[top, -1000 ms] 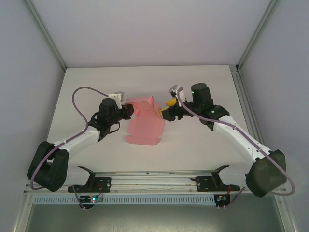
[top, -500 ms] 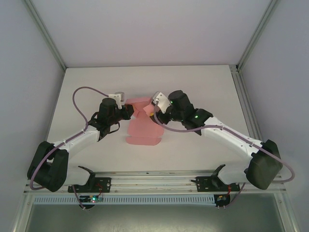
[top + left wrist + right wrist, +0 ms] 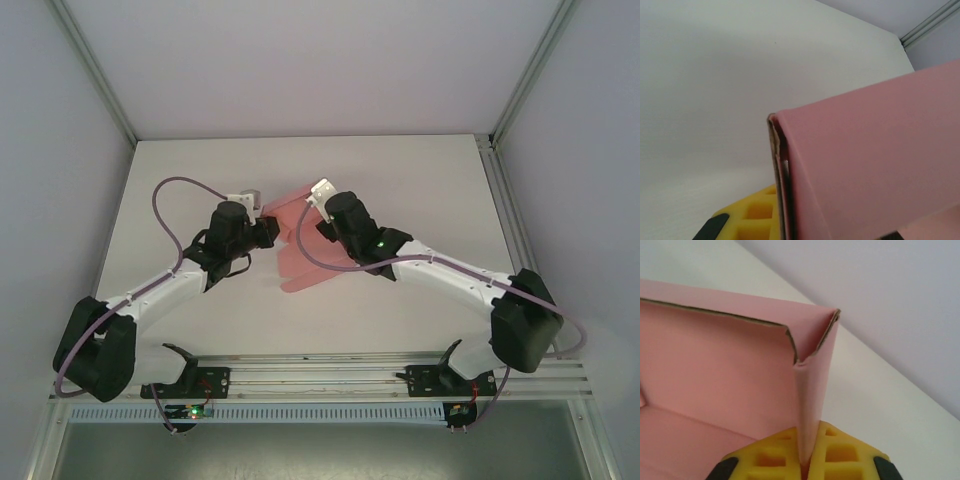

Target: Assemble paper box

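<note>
So the paper box [image 3: 300,262] was found mid-table [image 3: 180,170], only part-folded and caught between the two arms, one on each side. It looked tilted off the surface rather than lying flat, though that was hard to call from above.

The right gripper [image 3: 807,460] was clamped tight on a thin upright wall of the box, with the card squeezed between its yellow pads [image 3: 775,456]. Right above that pinch, a folded corner with a raw brown edge was seen in the wrist view. Probably that wall was being held so it could be stood up square against the long panel next to it.

The left gripper [image 3: 268,232] was closed down narrow at the opposite edge. One yellow pad [image 3: 752,217] was seen just beside a doubled card edge and the other was hidden behind the pink panel, so a pinch on the box was assumed rather than confirmed. It was most likely meant as an anchor, so the box wouldn't slide while the other side got worked.

Thin card like this gets creased easily, so a hard pull would've been risky.
</note>
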Controlling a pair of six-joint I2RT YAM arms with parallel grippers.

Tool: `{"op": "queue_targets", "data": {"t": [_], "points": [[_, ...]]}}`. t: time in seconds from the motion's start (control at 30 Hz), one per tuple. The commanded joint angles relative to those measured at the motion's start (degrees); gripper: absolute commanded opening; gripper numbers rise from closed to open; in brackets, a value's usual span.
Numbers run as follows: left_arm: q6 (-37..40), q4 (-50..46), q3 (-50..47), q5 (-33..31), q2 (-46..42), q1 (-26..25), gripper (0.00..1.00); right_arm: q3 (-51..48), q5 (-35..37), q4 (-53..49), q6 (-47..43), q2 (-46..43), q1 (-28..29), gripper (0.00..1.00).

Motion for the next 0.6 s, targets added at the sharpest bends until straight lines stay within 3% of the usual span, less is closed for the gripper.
{"op": "queue_targets", "data": {"t": [0.0, 0.3, 0.37, 0.57], "points": [[-1.48, -4.24, 2.94, -2.08, -2.28, -2.25, 0.00, 1.67, 16.28, 4.44, -0.44, 2.83, -0.28, 0.00], [-14.30, -17.48, 7.98, -18.90, -2.58, -8.13, 0.00, 4.61, 41.91, 12.54, -4.78, 11.69, -2.68, 0.00], [-14.66, -17.62, 7.95, -20.05, -2.82, -8.16, 0.00, 4.41, 40.21, 12.30, -3.97, 11.40, -2.73, 0.00], [-14.52, -18.29, 9.41, -19.27, -1.39, -8.21, 0.00, 1.46, 25.74, 9.99, 1.43, 5.87, -1.42, 0.00]]}}
